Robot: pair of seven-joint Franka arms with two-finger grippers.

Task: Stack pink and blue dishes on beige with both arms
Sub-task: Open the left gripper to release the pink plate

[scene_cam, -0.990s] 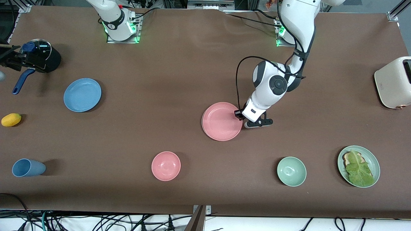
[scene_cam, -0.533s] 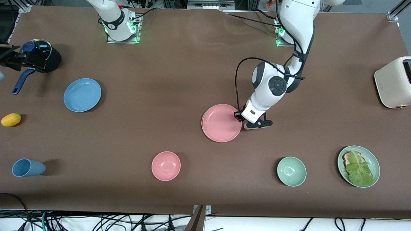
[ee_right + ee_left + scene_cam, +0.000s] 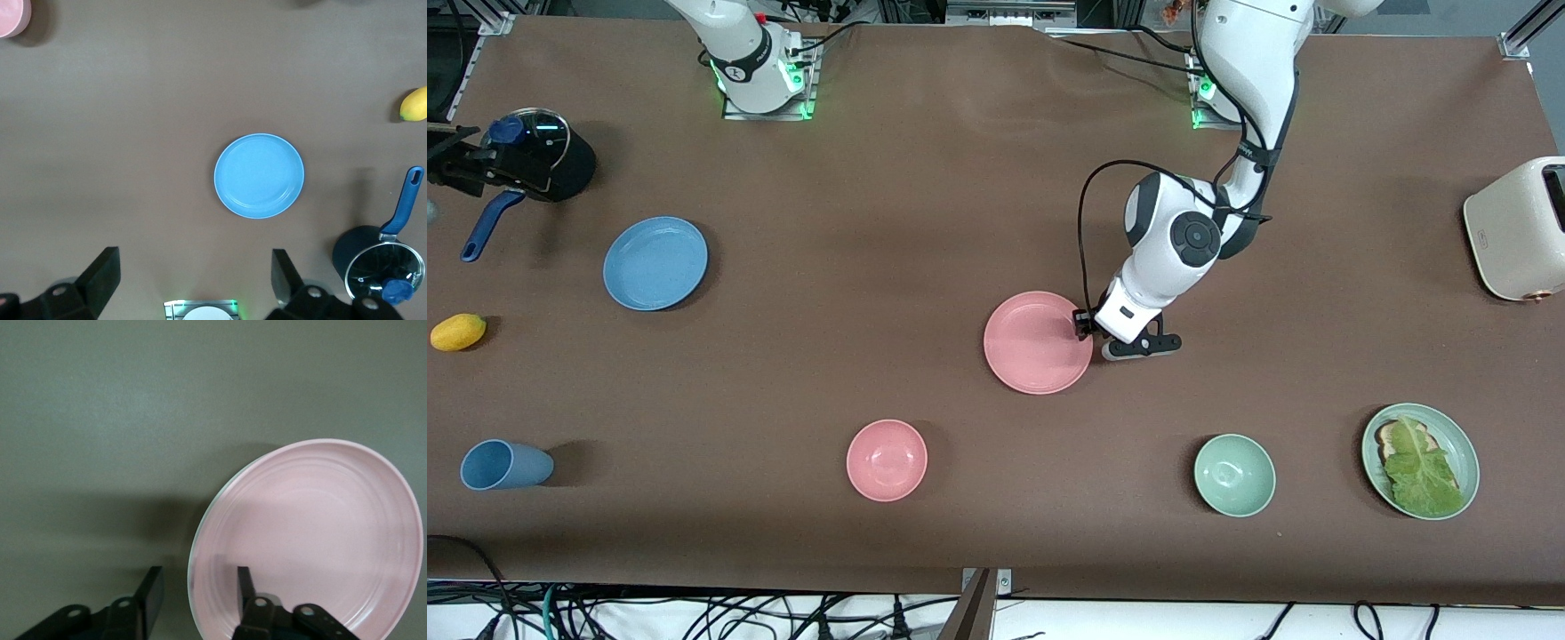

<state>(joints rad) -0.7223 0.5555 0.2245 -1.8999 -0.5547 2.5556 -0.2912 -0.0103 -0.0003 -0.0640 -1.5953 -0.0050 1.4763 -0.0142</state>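
Observation:
The pink plate [image 3: 1038, 342] lies mid-table. My left gripper [image 3: 1089, 325] is down at the plate's edge on the side toward the left arm's end. In the left wrist view the pink plate [image 3: 313, 540] has its rim between the two fingers of my left gripper [image 3: 197, 577], one inside and one outside, with gaps on both sides, so it is open. The blue plate [image 3: 655, 263] rests toward the right arm's end. My right gripper [image 3: 193, 257] hangs open high above the table, with the blue plate [image 3: 259, 175] far below it. No beige plate is in view.
A pink bowl [image 3: 887, 460], a mint-green bowl [image 3: 1234, 475] and a green plate with lettuce [image 3: 1420, 460] lie nearer the front camera. A blue cup [image 3: 503, 464], a lemon [image 3: 458, 332] and a dark pot [image 3: 538, 164] sit at the right arm's end, a toaster [image 3: 1519, 228] at the left arm's end.
The pink plate has shifted slightly toward the front camera and the right arm's end, and the left gripper has moved with it. Nothing else has moved.

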